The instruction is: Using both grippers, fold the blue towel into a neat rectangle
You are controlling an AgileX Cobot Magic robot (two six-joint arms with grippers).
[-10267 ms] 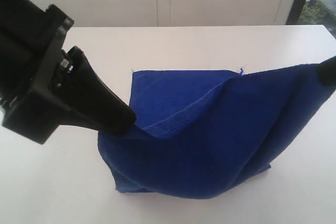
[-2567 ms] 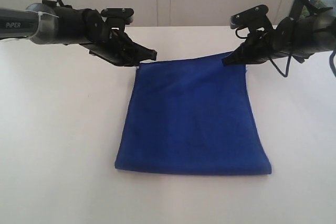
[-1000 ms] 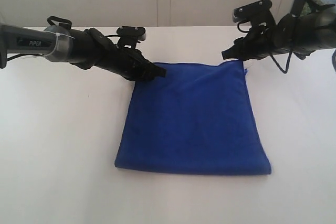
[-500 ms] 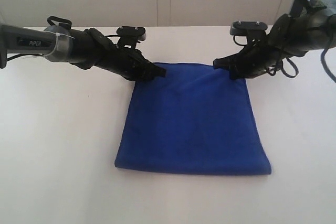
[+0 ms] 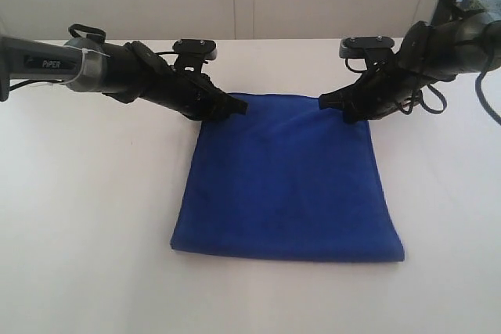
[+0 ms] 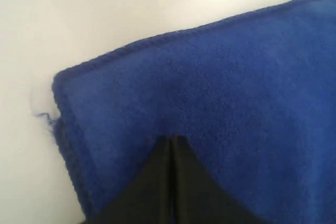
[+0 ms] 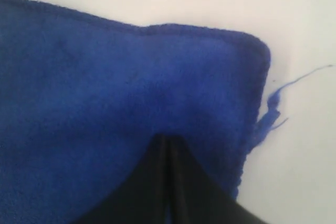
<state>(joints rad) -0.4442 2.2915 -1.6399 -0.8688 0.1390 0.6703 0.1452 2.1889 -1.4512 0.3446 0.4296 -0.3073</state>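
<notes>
Clenched, the left pincer [image 5: 239, 108] and right pincer [image 5: 326, 102] pin far corners of the folded royal-blue microfibre towel [image 5: 286, 193]; another fold likely needs fresh grips.

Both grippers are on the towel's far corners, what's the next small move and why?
Probably ease the left gripper slightly left, tugging the towel along, and keep the right still: the blue towel lies flat with edges aligned, and the left gripper and right gripper are closed on its far corners.

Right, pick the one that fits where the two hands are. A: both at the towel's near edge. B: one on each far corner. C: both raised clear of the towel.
B: in the exterior view the left hand and right hand each rest on a far corner of the blue towel.
</notes>
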